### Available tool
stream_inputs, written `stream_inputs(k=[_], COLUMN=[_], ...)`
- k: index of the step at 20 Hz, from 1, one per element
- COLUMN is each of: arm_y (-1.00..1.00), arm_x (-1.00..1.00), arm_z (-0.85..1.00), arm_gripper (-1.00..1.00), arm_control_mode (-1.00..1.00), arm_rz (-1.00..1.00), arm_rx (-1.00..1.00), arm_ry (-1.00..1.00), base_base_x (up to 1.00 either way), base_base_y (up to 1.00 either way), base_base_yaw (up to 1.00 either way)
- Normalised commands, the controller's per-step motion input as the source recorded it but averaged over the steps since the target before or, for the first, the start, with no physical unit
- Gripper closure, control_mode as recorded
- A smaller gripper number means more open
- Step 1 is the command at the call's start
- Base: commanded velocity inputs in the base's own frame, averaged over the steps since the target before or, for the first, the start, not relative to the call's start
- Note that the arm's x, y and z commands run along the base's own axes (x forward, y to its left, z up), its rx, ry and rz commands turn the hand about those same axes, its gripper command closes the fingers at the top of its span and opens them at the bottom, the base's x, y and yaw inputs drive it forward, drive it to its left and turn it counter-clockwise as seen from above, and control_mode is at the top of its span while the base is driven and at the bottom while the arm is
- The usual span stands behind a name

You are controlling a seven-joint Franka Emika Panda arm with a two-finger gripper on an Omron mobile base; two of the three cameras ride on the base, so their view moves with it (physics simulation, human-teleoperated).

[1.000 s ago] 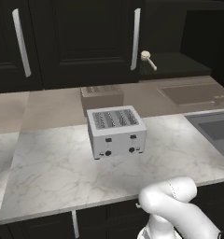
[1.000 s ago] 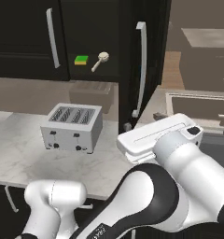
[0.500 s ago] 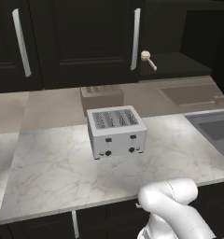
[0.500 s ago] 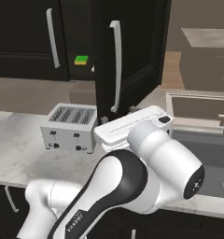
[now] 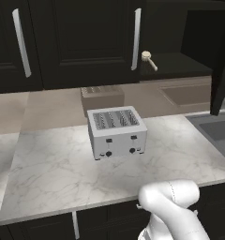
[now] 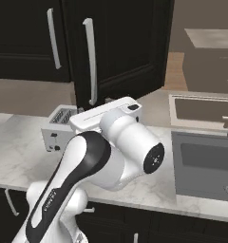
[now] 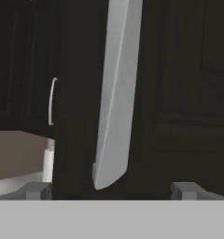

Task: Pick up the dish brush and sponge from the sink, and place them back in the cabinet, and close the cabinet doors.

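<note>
**Gripper at the cabinet door, brush already on the shelf**

Nearest you, the gripper stands released, jaws wide, holding nothing, with the silver handle of the cabinet door right between its fingertips, probably lined up to swing that door shut. On the counter sits the toaster. Farther back, up and right of the toaster, the dish brush lies on the cabinet shelf. You can read the lettering "FRANKA" on the robot arm.
</note>
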Motion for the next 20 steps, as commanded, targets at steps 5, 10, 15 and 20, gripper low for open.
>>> stream_inputs(k=[5, 10, 15, 20], arm_y=[0.52, 0.44, 0.35, 0.23], arm_x=[0.65, 0.58, 0.54, 0.54], arm_z=[0.00, 0.00, 0.00, 0.00], arm_gripper=[-1.00, -1.00, -1.00, -1.00], arm_control_mode=[-1.00, -1.00, -1.00, -1.00], arm_rz=[0.00, 0.00, 0.00, 0.00], arm_rx=[0.00, 0.00, 0.00, 0.00], arm_ry=[0.00, 0.00, 0.00, 0.00], base_base_x=[0.00, 0.00, 0.00, 0.00], base_base_y=[0.00, 0.00, 0.00, 0.00], base_base_yaw=[0.00, 0.00, 0.00, 0.00])
